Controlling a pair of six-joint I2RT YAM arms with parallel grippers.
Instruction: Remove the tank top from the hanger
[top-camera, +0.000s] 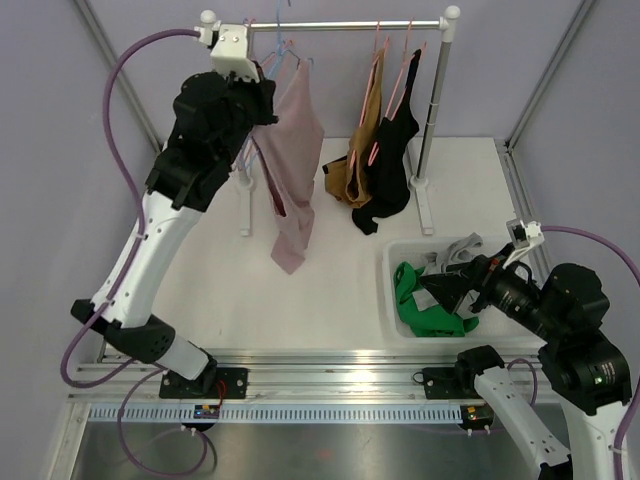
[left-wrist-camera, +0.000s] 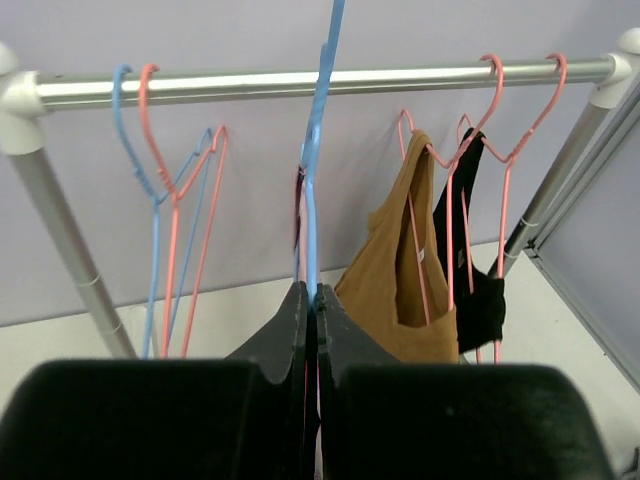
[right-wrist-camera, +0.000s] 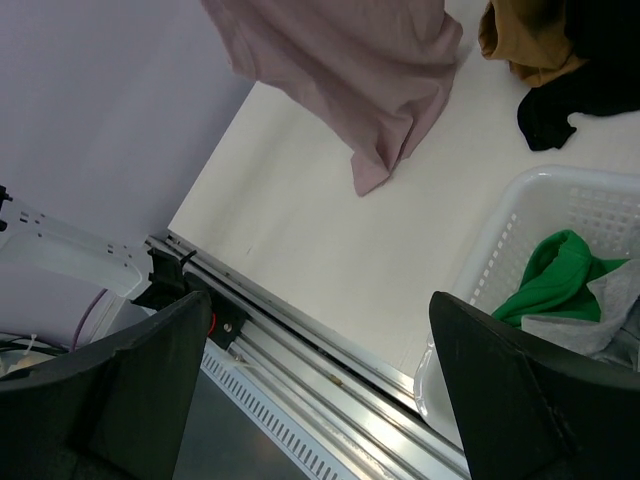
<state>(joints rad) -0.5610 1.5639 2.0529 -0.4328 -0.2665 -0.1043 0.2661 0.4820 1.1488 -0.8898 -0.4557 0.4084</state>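
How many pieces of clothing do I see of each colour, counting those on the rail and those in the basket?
pink tank top: 1
brown top: 1
black top: 1
green garment: 1
grey garment: 1
Total: 5

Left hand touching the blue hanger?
Touching. The left wrist view shows the left hand shut on the blue hanger, whose wire is clamped between the closed jaws with no gap.
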